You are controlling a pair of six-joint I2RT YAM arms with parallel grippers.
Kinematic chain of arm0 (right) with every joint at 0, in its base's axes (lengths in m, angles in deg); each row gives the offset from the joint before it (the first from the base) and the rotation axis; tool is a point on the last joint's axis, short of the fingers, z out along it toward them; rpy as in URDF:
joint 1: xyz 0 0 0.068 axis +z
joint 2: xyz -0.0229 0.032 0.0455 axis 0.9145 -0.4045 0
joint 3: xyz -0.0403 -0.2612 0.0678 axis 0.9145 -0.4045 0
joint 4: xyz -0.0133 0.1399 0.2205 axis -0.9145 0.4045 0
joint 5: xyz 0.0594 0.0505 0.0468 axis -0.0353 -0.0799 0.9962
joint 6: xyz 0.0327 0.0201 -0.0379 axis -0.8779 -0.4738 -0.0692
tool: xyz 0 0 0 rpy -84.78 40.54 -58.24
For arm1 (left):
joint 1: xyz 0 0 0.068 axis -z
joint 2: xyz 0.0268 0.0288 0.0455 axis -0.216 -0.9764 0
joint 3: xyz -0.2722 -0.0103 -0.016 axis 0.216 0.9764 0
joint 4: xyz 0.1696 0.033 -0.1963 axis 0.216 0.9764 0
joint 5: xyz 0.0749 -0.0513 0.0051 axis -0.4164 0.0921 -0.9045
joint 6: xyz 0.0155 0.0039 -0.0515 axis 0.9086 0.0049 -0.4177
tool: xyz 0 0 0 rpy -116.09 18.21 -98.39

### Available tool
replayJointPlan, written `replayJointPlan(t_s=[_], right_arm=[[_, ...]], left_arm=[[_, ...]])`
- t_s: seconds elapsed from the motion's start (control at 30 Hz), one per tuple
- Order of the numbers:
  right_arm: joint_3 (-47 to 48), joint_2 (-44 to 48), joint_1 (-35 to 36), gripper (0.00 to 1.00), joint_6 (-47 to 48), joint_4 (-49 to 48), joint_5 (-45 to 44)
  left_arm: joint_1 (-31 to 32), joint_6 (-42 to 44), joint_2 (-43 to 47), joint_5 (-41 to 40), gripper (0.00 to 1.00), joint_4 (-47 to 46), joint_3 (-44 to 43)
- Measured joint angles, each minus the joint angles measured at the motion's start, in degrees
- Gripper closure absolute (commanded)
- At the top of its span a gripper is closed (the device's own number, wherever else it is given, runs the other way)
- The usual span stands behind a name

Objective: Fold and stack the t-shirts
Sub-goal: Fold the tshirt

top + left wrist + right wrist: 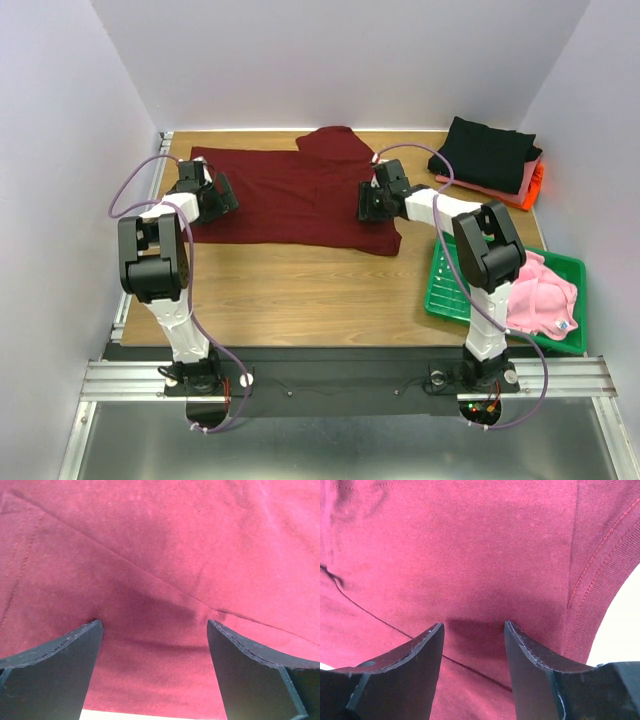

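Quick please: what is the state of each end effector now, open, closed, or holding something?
Left end effector: open wide over the maroon t-shirt, holding nothing.
Right end effector: open, less wide, over the same t-shirt, holding nothing.

Maroon tee (300, 195) flat mid-table, pink tee (545, 295) crumpled, folded stack (492, 155) far right

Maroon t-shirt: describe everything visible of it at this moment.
The maroon t-shirt is soft, matte knit cloth with stitched seams. It lies spread out flat on the far half of the wooden table. One sleeve pokes toward the back wall, and a few thin crease lines cross the fabric. The left gripper is at its left edge and the right gripper is near its right side. Both have their jaws apart over the cloth with nothing pinched. Whether the fingertips touch it cannot be told.
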Motion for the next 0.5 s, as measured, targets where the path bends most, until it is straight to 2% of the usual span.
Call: replayJointPlan(t_s=[0.5], right_arm=[[-6.8, 5.92, 0.15, 0.42, -2.51, 3.23, -1.46]], left_arm=[[-0.42, -0.48, 12.09, -2.64, 0.02, 5.07, 12.96]])
